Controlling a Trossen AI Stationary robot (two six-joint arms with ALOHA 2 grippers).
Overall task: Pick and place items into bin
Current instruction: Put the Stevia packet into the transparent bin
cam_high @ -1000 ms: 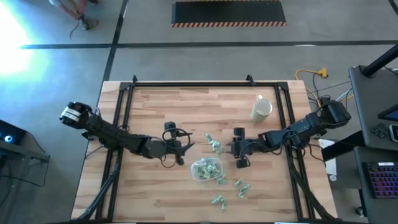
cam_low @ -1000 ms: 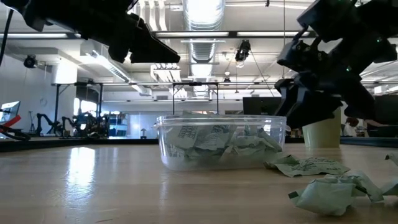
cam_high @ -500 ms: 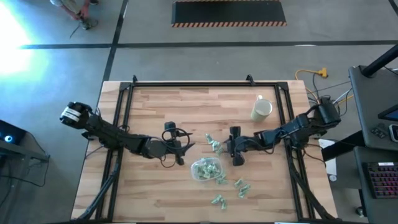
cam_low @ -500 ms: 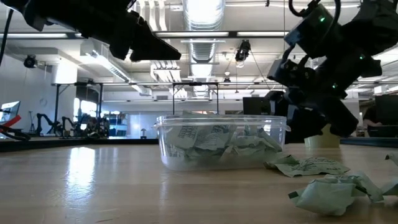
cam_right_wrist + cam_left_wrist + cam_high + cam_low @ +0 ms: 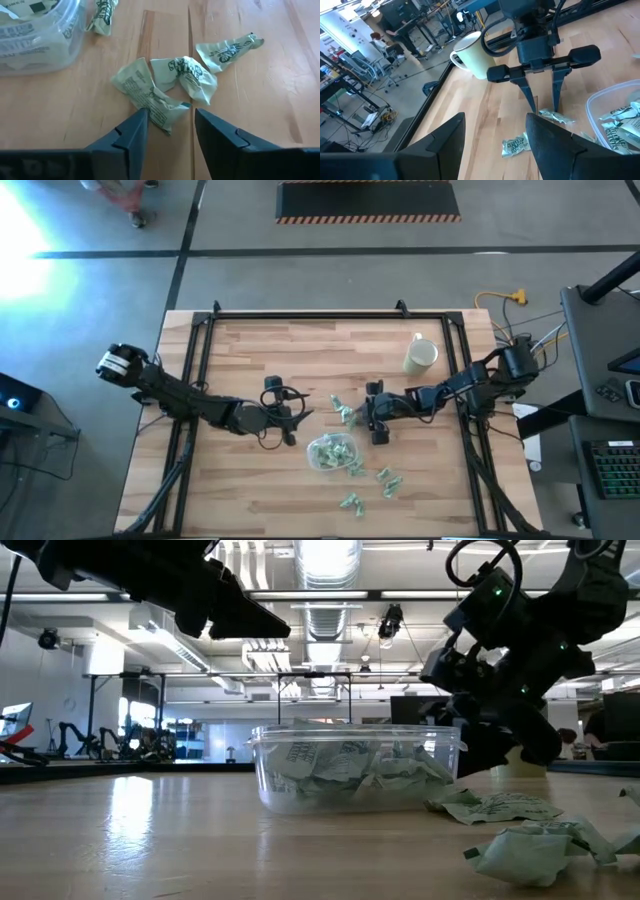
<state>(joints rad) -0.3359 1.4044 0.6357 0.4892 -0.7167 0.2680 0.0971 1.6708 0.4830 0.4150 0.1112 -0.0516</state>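
Loose wrapped items (image 5: 384,480) were seen scattered on the wooden surface (image 5: 250,490) at its near right. The clear bin (image 5: 331,452), partly filled with wrappers, was set just beyond them. The left gripper (image 5: 293,423) was held open beside the bin's left. The right gripper (image 5: 372,419) was lowered with fingers spread around a crumpled wrapper (image 5: 160,97). A cream mug (image 5: 420,357) was placed farthest back.

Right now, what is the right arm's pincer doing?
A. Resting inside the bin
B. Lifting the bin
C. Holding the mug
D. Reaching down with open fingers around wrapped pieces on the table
D: the right pincer has its fingers spread around a wrapped piece lying on the table, beside the bin.
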